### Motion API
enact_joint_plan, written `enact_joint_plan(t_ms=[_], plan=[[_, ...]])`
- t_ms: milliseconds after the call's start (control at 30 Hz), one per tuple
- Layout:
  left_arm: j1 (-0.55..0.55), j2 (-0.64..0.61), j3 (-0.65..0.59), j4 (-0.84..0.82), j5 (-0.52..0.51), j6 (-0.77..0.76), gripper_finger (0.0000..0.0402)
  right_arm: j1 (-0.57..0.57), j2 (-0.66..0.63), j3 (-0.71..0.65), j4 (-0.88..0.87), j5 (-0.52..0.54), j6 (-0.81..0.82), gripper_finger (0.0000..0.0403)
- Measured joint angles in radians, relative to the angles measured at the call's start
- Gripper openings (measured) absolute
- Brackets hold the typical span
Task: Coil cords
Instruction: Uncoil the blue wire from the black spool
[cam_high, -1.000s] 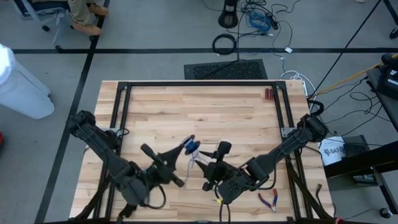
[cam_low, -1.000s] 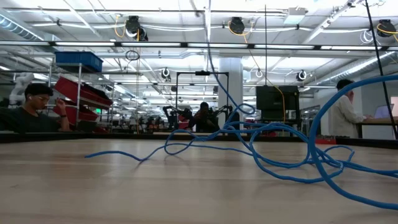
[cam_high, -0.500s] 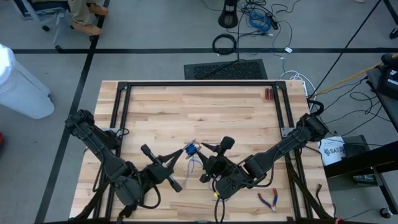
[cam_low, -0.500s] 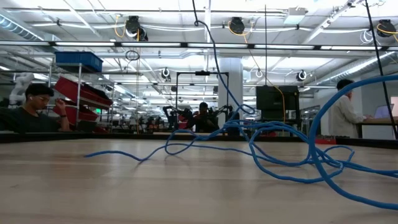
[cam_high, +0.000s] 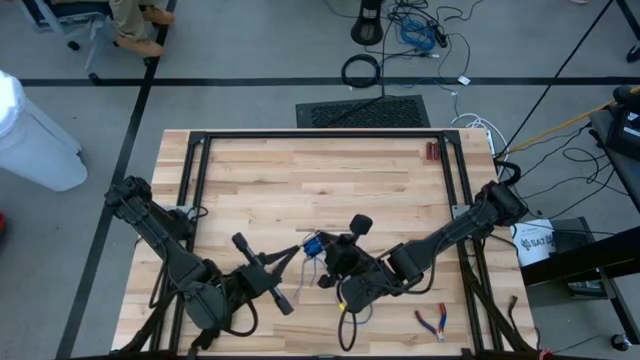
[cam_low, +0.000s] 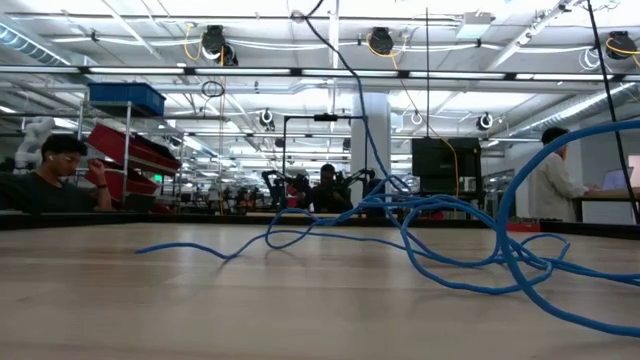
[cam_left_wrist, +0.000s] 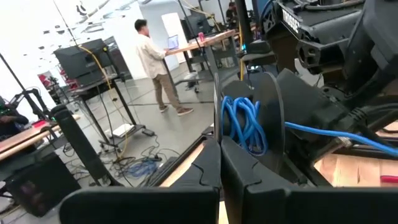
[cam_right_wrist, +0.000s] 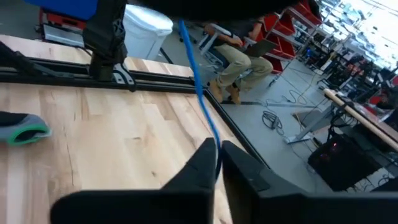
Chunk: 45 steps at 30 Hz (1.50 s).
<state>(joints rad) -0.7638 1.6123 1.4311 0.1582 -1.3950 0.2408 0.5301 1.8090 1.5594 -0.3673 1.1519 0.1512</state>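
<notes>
Blue cord (cam_right_wrist: 198, 74) is pinched between the fingers of the right gripper (cam_right_wrist: 217, 163), which are pressed together on it; in the right wrist view the cord runs up and away from the fingertips. In the high view this right gripper (cam_high: 325, 262) is seen near the middle of the front half of the worktop (cam_high: 320, 175), just beside a small bundle of the cord (cam_high: 313, 245). The left gripper (cam_left_wrist: 220, 163) is pressed together too, and the wound blue cord (cam_left_wrist: 244, 123) is seen right in front of its fingertips against a dark round part; whether the cord is held by it cannot be told. In the high view the left gripper (cam_high: 296, 249) is placed just left of the bundle. More cord (cam_low: 430, 240) is seen lying in loose loops on the wooden worktop in the low view. Red-handled pliers (cam_high: 433, 321) are lying near the front right corner, well apart from the cord.
</notes>
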Motion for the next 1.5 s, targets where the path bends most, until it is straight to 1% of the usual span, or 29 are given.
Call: enact_joint_plan(t_ms=[100, 267, 367, 500, 567, 700, 733, 833, 1100, 1167, 1333, 1433, 1500], plan=[[0.000, 0.000, 0.000, -0.002, -0.021, 0.011, 0.0000, 0.029, 0.001, -0.001, -0.010, 0.004, -0.004, 0.0005], [0.000, 0.000, 0.000, -0.003, -0.056, 0.089, 0.0000, 0.096, 0.001, -0.003, -0.043, -0.004, 0.017, 0.0001], [0.000, 0.000, 0.000, -0.008, -0.057, 0.146, 0.0000, 0.122, -0.001, -0.003, -0.028, -0.013, -0.019, 0.0001], [-0.003, 0.000, 0.000, -0.024, -0.061, 0.237, 0.0000, 0.139, -0.003, 0.003, 0.002, -0.089, -0.092, 0.0001], [-0.003, 0.000, 0.000, -0.056, -0.075, 0.240, 0.0000, 0.140, -0.003, 0.003, 0.029, -0.131, -0.125, 0.0000], [-0.003, 0.001, 0.000, -0.179, -0.162, 0.239, 0.0000, 0.147, -0.003, 0.004, 0.085, -0.136, -0.177, 0.0000], [-0.003, 0.001, 0.000, -0.216, -0.171, 0.237, 0.0000, 0.151, -0.003, 0.004, 0.094, -0.136, -0.192, 0.0000], [-0.003, 0.002, 0.000, -0.287, -0.175, 0.237, 0.0000, 0.164, -0.003, 0.005, 0.113, -0.138, -0.231, 0.0000], [0.004, 0.002, 0.000, -0.324, -0.178, 0.238, 0.0000, 0.205, -0.004, 0.081, 0.103, -0.126, -0.298, 0.0000], [0.005, 0.002, 0.000, -0.338, -0.178, 0.239, 0.0000, 0.221, -0.004, 0.106, 0.102, -0.100, -0.312, 0.0000], [-0.005, 0.002, 0.000, -0.414, -0.167, 0.239, 0.0000, 0.250, -0.004, 0.138, 0.066, 0.088, -0.364, 0.0000], [-0.021, 0.002, 0.000, -0.461, -0.130, 0.261, 0.0000, 0.251, -0.004, 0.138, -0.026, 0.197, -0.360, 0.0000], [-0.032, 0.002, 0.000, -0.459, -0.125, 0.285, 0.0000, 0.243, -0.004, 0.138, -0.130, 0.218, -0.291, 0.0000]])
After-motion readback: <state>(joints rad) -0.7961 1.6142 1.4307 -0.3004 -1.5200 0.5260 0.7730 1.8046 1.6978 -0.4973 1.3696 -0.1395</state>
